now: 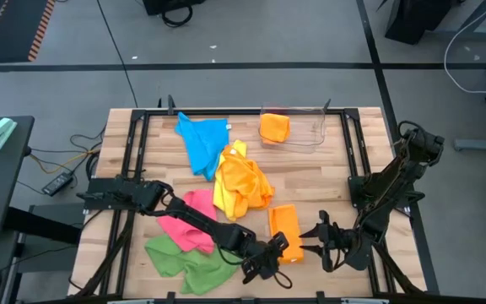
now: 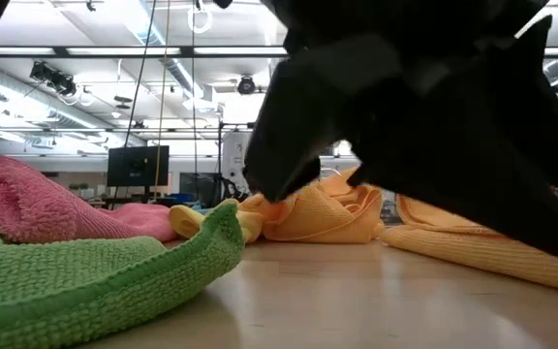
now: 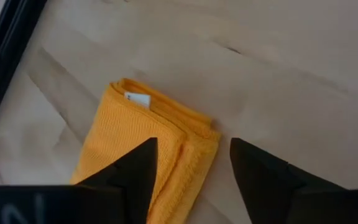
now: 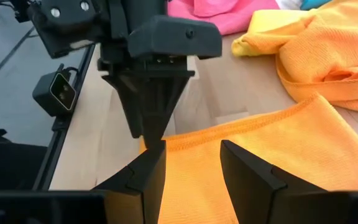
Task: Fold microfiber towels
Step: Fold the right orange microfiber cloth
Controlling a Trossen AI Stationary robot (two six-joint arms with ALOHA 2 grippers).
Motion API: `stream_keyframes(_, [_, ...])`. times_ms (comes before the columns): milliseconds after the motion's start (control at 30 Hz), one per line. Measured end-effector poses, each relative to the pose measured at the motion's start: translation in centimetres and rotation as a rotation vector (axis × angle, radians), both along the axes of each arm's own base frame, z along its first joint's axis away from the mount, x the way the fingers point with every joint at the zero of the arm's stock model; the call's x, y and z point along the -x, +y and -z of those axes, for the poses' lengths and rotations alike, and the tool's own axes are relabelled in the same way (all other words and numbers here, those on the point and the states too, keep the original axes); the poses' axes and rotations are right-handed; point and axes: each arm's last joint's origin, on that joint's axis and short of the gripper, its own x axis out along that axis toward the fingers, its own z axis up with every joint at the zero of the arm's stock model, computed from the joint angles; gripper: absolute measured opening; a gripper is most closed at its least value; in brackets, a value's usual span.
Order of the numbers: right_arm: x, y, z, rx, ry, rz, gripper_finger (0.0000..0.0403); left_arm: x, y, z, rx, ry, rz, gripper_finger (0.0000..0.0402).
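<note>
folded orange towel (image 1: 284,230) near table (image 1: 336,181) front edge, long axis front-to-back. left gripper (image 1: 270,253) at its front-left end, fingers apart, empty. right gripper (image 1: 321,239) beside right edge, half-open, empty.

Even, bright overhead light fills the scene; in the low view ceiling strip lamps (image 2: 37,50) glow white and slightly blown out. The table (image 1: 327,181) shows only soft, faint shadows. In the low view the green towel (image 2: 85,276) nearest the lens is soft-focused, and a dark arm (image 2: 434,116) is a blurred, featureless mass. In the left wrist view the fingers (image 3: 135,177) are blurred silhouettes, while the orange towel (image 3: 135,134) between and beyond the jaws is sharp. No strong glare.
</note>
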Motion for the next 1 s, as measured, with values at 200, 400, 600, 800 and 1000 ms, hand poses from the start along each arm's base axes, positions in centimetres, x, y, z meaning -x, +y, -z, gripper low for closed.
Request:
stream_keyframes(200, [0.0, 0.0, 0.0, 0.000, 0.000, 0.000, 0.0161, -0.1, 0.0, 1.0, -0.011, -0.020, 0.027, 0.0228])
stream_keyframes(400, [0.0, 0.0, 0.0, -0.007, -0.001, 0.003, 0.0161, -0.7, 0.4, 2.1, -0.008, -0.032, 0.007, 0.0212])
stream_keyframes(600, [-0.1, 0.1, -0.1, -0.018, -0.007, 0.005, 0.0161, -1.0, 0.5, 2.8, 0.015, -0.040, -0.022, 0.0181])
stream_keyframes(800, [-0.1, 0.2, -0.2, -0.036, -0.019, -0.006, 0.0161, -1.0, 0.6, 3.0, 0.112, -0.006, -0.114, 0.0103])
stream_keyframes(1000, [-0.3, 0.3, -0.2, -0.017, -0.018, -0.020, 0.0161, -0.9, 0.6, 3.2, 0.192, 0.028, -0.171, 0.0015])
